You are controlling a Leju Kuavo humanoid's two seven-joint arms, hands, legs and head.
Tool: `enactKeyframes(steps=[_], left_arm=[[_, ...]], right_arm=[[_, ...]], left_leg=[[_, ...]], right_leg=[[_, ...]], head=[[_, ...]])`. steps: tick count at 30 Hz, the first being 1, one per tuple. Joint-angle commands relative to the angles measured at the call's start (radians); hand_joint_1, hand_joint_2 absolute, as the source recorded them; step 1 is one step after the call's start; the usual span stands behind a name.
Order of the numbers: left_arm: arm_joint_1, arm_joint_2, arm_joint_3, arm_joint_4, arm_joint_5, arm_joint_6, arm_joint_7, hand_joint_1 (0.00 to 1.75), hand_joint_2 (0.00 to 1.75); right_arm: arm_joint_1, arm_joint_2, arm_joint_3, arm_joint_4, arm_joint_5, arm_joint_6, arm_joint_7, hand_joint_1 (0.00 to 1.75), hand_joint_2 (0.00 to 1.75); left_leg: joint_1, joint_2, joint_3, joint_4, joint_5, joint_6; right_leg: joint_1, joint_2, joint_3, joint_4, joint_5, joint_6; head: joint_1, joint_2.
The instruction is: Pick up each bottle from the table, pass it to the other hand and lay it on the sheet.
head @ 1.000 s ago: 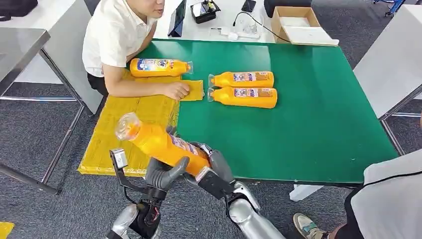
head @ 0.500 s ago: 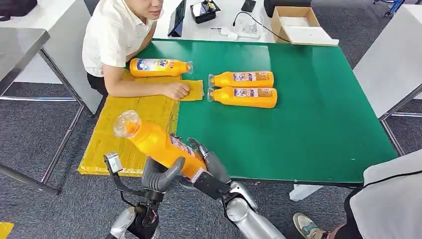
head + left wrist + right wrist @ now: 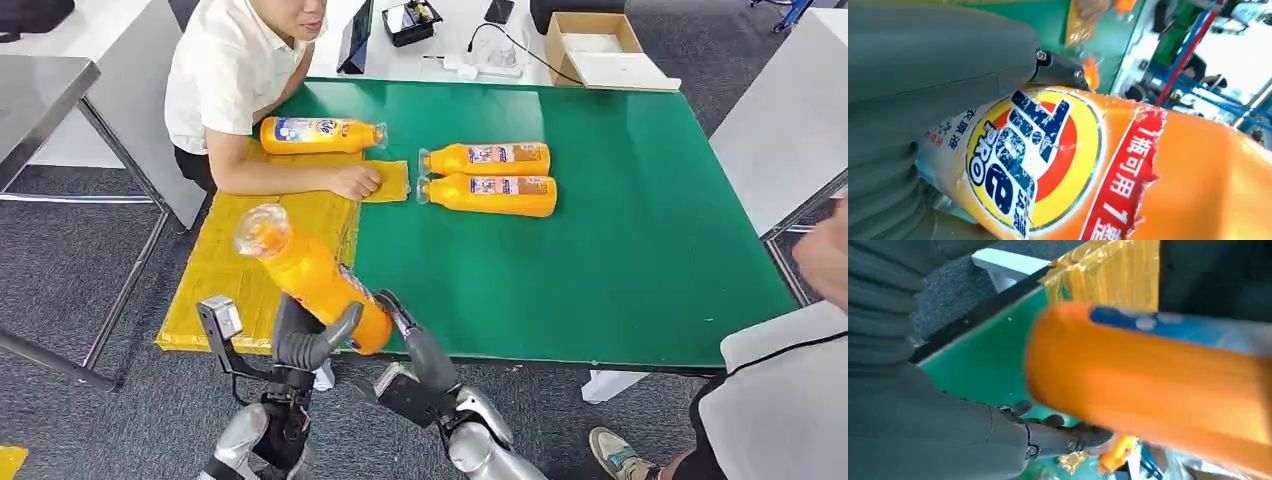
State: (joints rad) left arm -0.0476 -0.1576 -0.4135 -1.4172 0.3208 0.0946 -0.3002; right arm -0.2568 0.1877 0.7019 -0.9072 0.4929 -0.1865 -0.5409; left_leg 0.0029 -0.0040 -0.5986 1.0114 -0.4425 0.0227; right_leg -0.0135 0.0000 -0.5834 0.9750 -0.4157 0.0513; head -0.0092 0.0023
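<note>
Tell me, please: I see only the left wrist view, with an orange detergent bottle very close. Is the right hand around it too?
Observer: No. The left hand alone grips the detergent bottle. The right hand is beside its base, fingers stretched out, not wrapped around it.
Operator: Where does the cap point?
Observer: Up and away from the robot, over the near part of the yellow sheet.
Operator: Is the sheet free?
Observer: Not fully. A second bottle lies at its far end, and a person's forearm rests on it.
</note>
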Motion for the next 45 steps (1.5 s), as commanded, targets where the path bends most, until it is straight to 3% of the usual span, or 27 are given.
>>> enactKeyframes(steps=[1,6,9,12,16,23,29,36,38,39,40,41,43,45], left_arm=[[-0.158,0.074,0.061,0.184,-0.517,0.348,-0.038,1.75,1.75],[-0.257,0.093,0.200,0.300,-0.586,0.364,-0.026,1.75,1.75],[-0.282,0.110,0.199,0.354,-0.713,0.435,-0.013,1.75,1.75],[-0.365,0.149,0.122,0.543,-1.086,0.552,0.120,1.75,1.75],[-0.477,0.141,0.095,0.778,-1.194,0.444,0.170,1.75,1.75],[-0.608,0.112,0.036,1.004,-1.329,0.281,0.274,1.75,1.75],[-0.645,0.081,0.004,1.061,-1.378,0.178,0.320,1.75,1.75],[-0.646,0.080,0.003,1.061,-1.381,0.174,0.324,1.75,1.75],[-0.661,0.074,-0.013,1.075,-1.404,0.098,0.341,1.75,1.75],[-0.668,0.072,-0.023,1.080,-1.415,0.058,0.342,1.47,1.75],[-0.671,0.071,-0.022,1.081,-1.414,0.042,0.342,0.30,1.75],[-0.673,0.069,-0.032,1.082,-1.425,0.024,0.345,0.02,1.75],[-0.675,0.065,-0.035,1.083,-1.428,0.015,0.347,0.00,1.75],[-0.652,0.053,0.040,1.048,-1.339,0.018,0.283,0.00,1.75]], right_arm=[[0.095,-0.033,0.005,-0.195,0.031,-0.150,-0.070,0.00,0.00],[0.170,-0.014,-0.074,-0.307,-0.020,-0.339,-0.105,0.00,0.00],[0.177,-0.008,-0.094,-0.301,-0.066,-0.346,-0.130,0.00,0.00],[0.163,-0.001,-0.089,-0.266,-0.089,-0.321,-0.143,0.00,0.00],[0.142,0.008,-0.062,-0.230,-0.100,-0.290,-0.157,0.00,0.00],[0.145,0.020,-0.015,-0.198,-0.148,-0.238,-0.157,0.00,0.00],[0.155,0.027,-0.009,-0.178,-0.184,-0.205,-0.157,0.00,0.00],[0.155,0.028,-0.009,-0.177,-0.185,-0.204,-0.157,0.00,0.00],[0.150,0.026,0.000,-0.177,-0.181,-0.195,-0.157,0.00,0.00],[0.148,0.028,-0.001,-0.175,-0.189,-0.190,-0.157,0.00,0.00],[0.147,0.031,-0.004,-0.174,-0.196,-0.187,-0.157,0.00,0.00],[0.149,0.037,-0.014,-0.174,-0.214,-0.180,-0.157,0.00,0.00],[0.147,0.037,-0.013,-0.166,-0.211,-0.177,-0.157,0.00,0.00],[0.150,0.036,-0.012,-0.163,-0.197,-0.182,-0.157,0.00,0.00]], left_leg=[[0.001,-0.003,0.004,-0.001,0.000,-0.002],[0.001,-0.002,0.004,-0.001,0.000,-0.002],[0.000,-0.001,0.002,-0.001,0.001,-0.001],[0.001,-0.001,0.006,-0.002,0.000,-0.002],[0.000,-0.003,0.004,-0.002,0.001,-0.001],[0.001,-0.002,0.005,-0.001,0.001,-0.002],[0.001,-0.002,0.006,-0.001,0.000,-0.002],[0.000,-0.001,0.003,-0.001,0.002,-0.001],[0.000,-0.001,0.004,-0.001,0.001,-0.001],[0.001,0.000,0.006,-0.001,0.001,-0.002],[0.000,-0.001,0.005,-0.001,0.001,-0.001],[0.001,-0.001,0.005,0.000,0.001,-0.002],[0.001,-0.001,0.006,-0.001,0.001,-0.001],[0.001,-0.001,0.007,-0.001,0.001,-0.002]], right_leg=[[0.001,-0.004,0.005,0.000,-0.002,-0.003],[0.001,-0.002,0.004,0.000,-0.001,-0.003],[0.000,-0.001,0.002,0.000,0.000,-0.001],[0.001,-0.002,0.006,0.000,-0.001,-0.003],[0.000,-0.003,0.005,0.000,0.000,-0.002],[0.001,-0.003,0.005,0.001,-0.002,-0.003],[0.001,-0.002,0.007,0.000,-0.002,-0.003],[0.000,-0.001,0.003,0.001,0.000,-0.002],[0.000,0.000,0.005,0.001,0.000,-0.002],[0.001,0.000,0.006,0.001,-0.001,-0.003],[0.000,-0.001,0.005,0.001,0.000,-0.002],[0.001,-0.001,0.006,0.002,-0.001,-0.002],[0.001,-0.001,0.006,0.001,-0.001,-0.002],[0.001,0.000,0.007,0.001,-0.001,-0.002]], head=[[0.000,0.000],[0.000,0.000],[0.000,0.000],[0.000,0.000],[0.000,0.000],[0.000,0.000],[0.000,0.000],[0.000,0.000],[0.000,0.000],[0.000,0.000],[0.000,0.000],[0.000,0.000],[0.000,0.000],[0.000,0.000]])
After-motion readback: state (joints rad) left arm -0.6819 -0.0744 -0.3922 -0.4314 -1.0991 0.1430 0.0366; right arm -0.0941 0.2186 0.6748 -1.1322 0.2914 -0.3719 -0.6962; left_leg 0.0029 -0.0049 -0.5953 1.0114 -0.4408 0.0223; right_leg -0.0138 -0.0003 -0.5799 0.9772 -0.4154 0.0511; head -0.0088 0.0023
